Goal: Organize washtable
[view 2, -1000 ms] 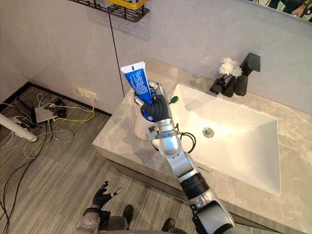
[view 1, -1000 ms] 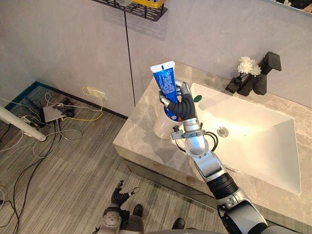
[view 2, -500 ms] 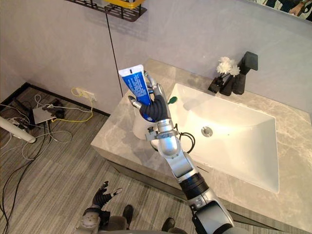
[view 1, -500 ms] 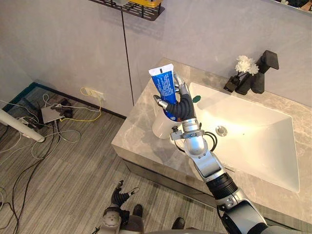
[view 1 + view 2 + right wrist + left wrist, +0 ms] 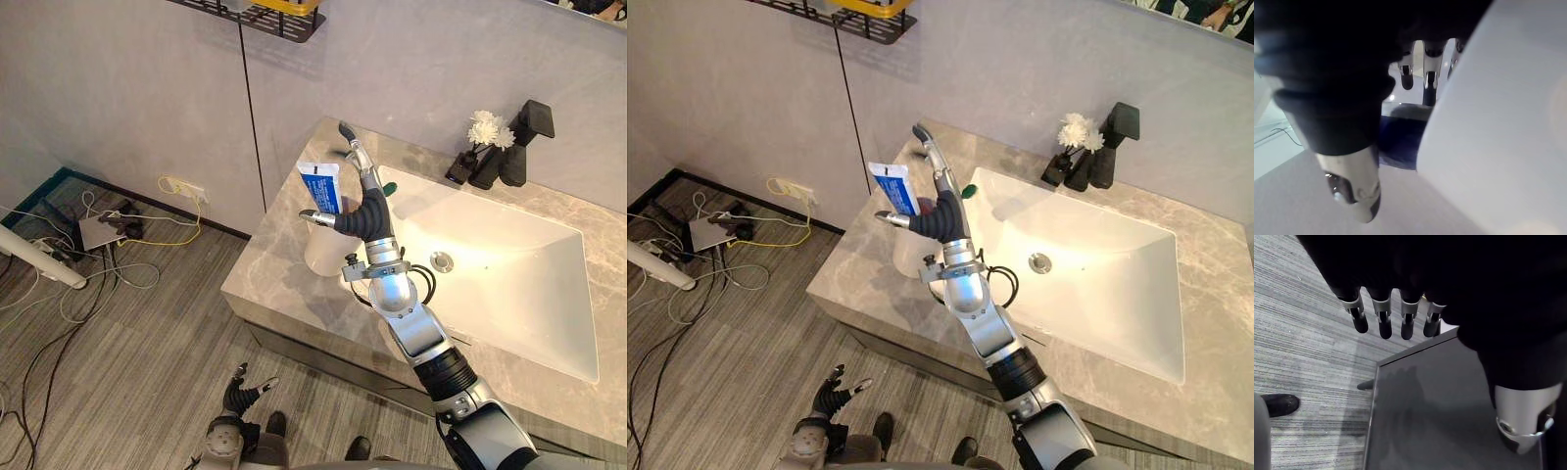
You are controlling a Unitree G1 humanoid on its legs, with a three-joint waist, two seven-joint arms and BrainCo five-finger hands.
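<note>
A blue toothpaste tube (image 5: 321, 188) stands upright in a white cup (image 5: 318, 253) at the left end of the grey marble washtable (image 5: 284, 294). My right hand (image 5: 367, 211) is just right of the tube, open, fingers stretched upward and thumb pointing left under the tube's top, holding nothing. In the right wrist view the cup's wall (image 5: 1498, 122) is very close, with the blue tube (image 5: 1400, 139) past the straight fingers (image 5: 1429, 58). My left hand (image 5: 240, 392) hangs low over the floor beside the cabinet, its fingers (image 5: 1381, 318) straight and empty.
The white sink basin (image 5: 509, 264) lies right of the cup. A small green thing (image 5: 390, 187) sits at the basin's back-left corner. A black faucet (image 5: 524, 147) and white flowers (image 5: 482, 132) stand at the back. A wire shelf (image 5: 265, 10) hangs above; cables (image 5: 108, 225) cover the floor left.
My right hand has opened from its grip on the toothpaste tube, and the tube now sits lower in the cup. The left hand has not moved.
</note>
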